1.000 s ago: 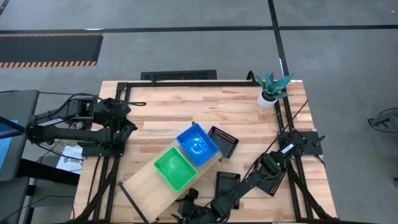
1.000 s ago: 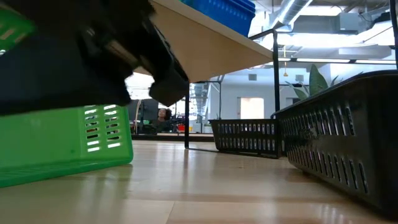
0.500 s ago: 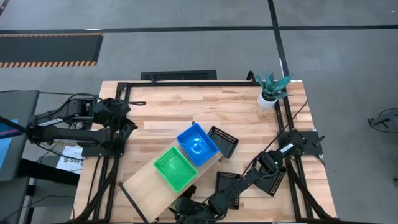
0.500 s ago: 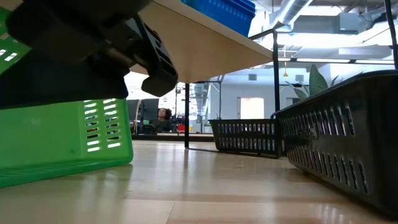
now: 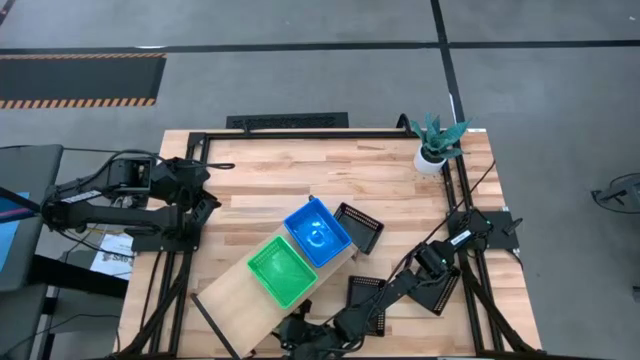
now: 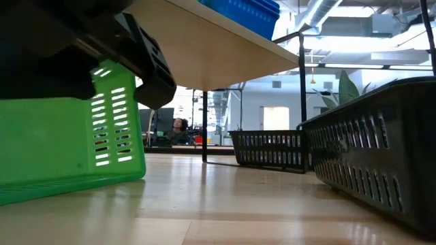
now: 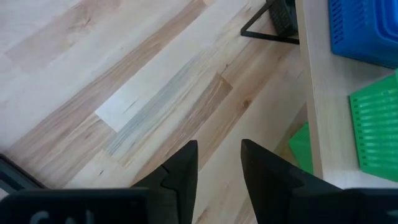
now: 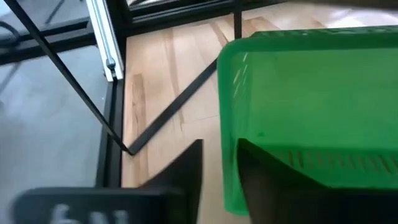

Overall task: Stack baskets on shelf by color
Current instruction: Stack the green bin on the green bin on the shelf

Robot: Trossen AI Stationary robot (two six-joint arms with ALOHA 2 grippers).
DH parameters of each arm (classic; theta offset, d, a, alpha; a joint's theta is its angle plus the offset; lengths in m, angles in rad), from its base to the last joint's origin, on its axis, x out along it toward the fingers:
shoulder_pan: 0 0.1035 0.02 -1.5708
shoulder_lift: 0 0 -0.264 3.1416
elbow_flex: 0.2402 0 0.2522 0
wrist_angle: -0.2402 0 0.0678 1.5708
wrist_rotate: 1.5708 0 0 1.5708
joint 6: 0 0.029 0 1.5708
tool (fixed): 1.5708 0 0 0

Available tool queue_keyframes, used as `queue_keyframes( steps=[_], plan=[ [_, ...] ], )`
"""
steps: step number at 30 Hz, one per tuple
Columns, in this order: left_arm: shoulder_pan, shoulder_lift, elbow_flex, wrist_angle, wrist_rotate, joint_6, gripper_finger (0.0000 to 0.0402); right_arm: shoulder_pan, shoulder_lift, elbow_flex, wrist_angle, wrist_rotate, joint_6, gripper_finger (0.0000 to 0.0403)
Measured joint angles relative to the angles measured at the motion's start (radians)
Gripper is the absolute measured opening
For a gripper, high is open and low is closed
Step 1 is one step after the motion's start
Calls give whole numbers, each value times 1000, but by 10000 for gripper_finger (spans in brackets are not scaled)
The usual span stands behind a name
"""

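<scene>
I am bringing my right tool, fingers straddling the rim, onto a green basket beside the shelf on the counter's near edge, judging its thin wall light, stiff and slippery.

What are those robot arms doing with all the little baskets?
The right arm's tool straddles the wall of a green perforated plastic basket on the slatted wooden table, beneath the pale wooden plank shelf. A blue basket and another green basket already sit on the shelf. Black baskets wait nearby. The left tool hangs idle.
</scene>
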Motion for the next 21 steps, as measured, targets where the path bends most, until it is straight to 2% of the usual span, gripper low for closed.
queue_keyframes(
  steps=[5,6,14,16,21],
  plan=[
    [0,0,0,0,-1,15,110,0,0,0,23,-7,68,25],
    [0,0,0,0,-1,17,110,0,0,0,24,-11,83,15],
    [0,0,0,0,-1,16,110,50,-13,51,15,-22,310,6],
    [0,0,0,0,0,11,110,68,-12,100,-67,-24,384,7],
    [0,0,0,1,5,10,110,117,-21,257,-404,-25,554,4]
  ],
)
